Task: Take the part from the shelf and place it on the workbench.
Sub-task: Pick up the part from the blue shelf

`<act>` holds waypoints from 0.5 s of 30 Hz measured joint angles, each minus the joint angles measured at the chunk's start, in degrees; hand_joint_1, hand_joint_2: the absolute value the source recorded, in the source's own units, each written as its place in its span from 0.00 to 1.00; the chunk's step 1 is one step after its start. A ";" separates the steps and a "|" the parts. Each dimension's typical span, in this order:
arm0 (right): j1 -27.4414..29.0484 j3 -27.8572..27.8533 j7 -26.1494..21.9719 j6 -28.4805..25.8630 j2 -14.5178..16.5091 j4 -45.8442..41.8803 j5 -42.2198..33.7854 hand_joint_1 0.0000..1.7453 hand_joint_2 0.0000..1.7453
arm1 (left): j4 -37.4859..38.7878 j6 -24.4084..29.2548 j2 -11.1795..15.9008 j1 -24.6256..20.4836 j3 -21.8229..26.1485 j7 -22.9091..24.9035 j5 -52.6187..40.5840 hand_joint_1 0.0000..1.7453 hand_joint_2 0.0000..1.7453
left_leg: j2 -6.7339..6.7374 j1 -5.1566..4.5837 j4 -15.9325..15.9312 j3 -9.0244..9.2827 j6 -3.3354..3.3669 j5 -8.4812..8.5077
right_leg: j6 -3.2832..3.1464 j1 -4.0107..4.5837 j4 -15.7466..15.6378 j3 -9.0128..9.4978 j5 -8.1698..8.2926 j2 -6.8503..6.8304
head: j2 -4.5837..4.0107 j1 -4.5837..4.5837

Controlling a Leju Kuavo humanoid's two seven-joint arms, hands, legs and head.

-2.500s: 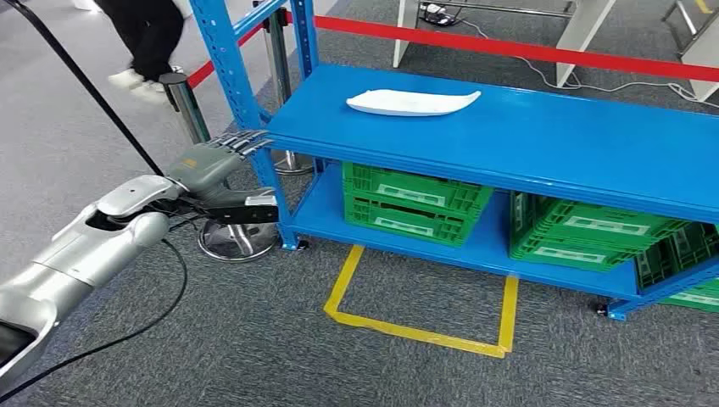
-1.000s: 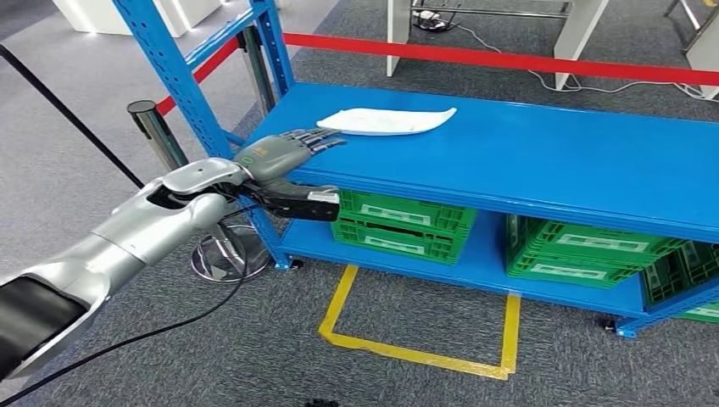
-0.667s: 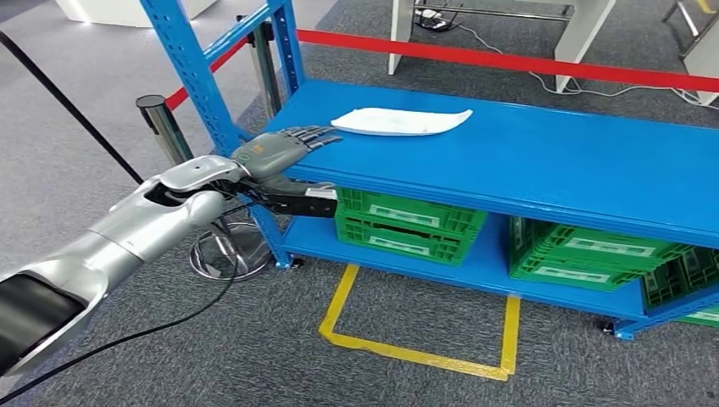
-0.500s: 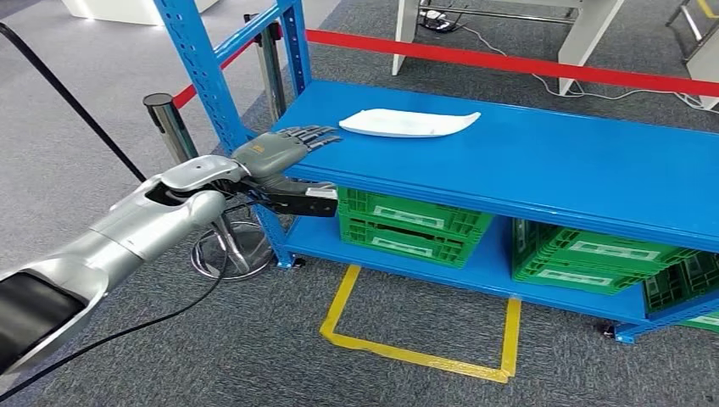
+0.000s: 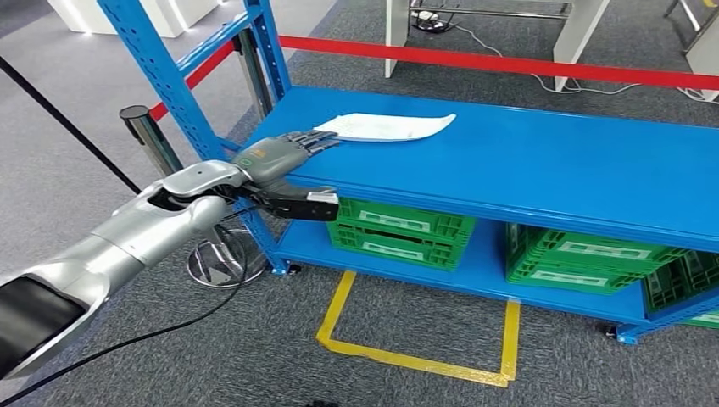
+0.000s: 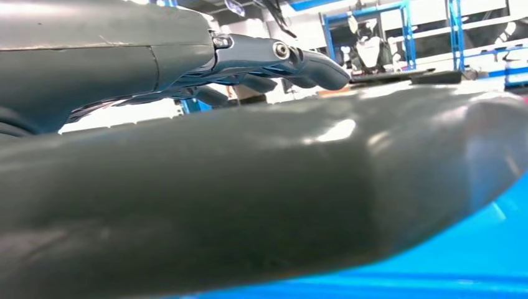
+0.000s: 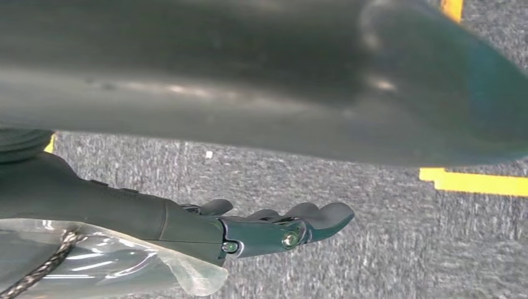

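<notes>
**Entry: left hand at the shelf, white part not yet taken**

Item 1, shelf (image 5: 543, 161). A blue steel shelf was recorded on grey carpet, its upper deck taken as the landmark for all places below. Green crates (image 5: 398, 231) were stowed on the lower deck, under the upper one. A yellow taped outline (image 5: 415, 356) was marked on the floor in front of the shelf, probably as a standing position for the robot.

Item 2, white part (image 5: 386, 127). A flat, elongated white part was noted lying on the upper deck, toward its far left corner, its near end at the left hand's fingertips. It was judged to be the thing to be carried to the workbench.

Item 3, left hand (image 5: 284, 151). The hand was found stretched out over the left front edge of the upper deck, fingers (image 6: 311, 65) extended, nearly flat and a little apart, with nothing held. The fingertips were seen just beside the near end of the part; contact could not be confirmed. The flat posture was judged suited to sliding over or under a thin part that offers no edge to pinch.

Item 4, right hand (image 7: 274, 227). This hand was recorded hanging over the carpet, away from the shelf, fingers extended and holding nothing.

Status: reach stage; the grasp was not yet made.
</notes>
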 joint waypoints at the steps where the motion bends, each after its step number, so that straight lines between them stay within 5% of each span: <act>1: 0.06 -0.04 0.01 0.01 0.00 0.00 0.05 0.00 0.00 | 0.09 0.01 0.04 0.21 -0.03 0.00 0.01 0.00 0.00 | 0.00 0.01 -0.15 -0.47 0.05 1.32 | 0.05 0.01 0.01 0.48 -0.37 0.03 | 0.00 -0.02; 3: 0.13 -0.05 0.01 0.02 0.00 0.00 0.18 0.00 0.00 | 0.22 0.05 0.14 0.25 -0.06 0.00 0.03 0.00 0.00 | 0.01 -0.03 -6.23 1.40 0.51 6.45 | 0.28 0.03 0.01 1.65 -1.23 0.08 | 0.00 -0.01; 5: 0.04 -0.08 0.01 0.10 -0.01 0.02 0.28 0.00 0.00 | 0.28 0.15 0.24 -0.04 -0.05 0.00 0.07 0.00 0.00 | 0.02 -0.27 -12.87 4.32 1.16 9.29 | 0.76 0.16 -0.09 2.47 -2.02 0.10 | 0.00 0.04; 10: -0.11 -0.15 0.02 0.18 -0.02 0.04 0.42 0.00 0.00 | 0.37 0.33 0.25 -0.15 -0.01 -0.01 0.11 0.00 0.00 | -0.10 -0.16 -16.77 6.84 2.45 8.08 | 2.37 0.34 1.24 2.20 -2.16 0.01 | 0.00 0.15; 15: -0.02 -0.15 0.05 0.20 -0.02 0.07 0.55 0.00 0.00 | 0.38 0.39 0.28 0.21 0.02 -0.02 0.14 0.00 0.00 | -0.17 -0.10 -17.23 8.81 3.36 6.63 | 2.99 0.24 15.68 -8.10 -6.46 -0.01 | 0.00 0.22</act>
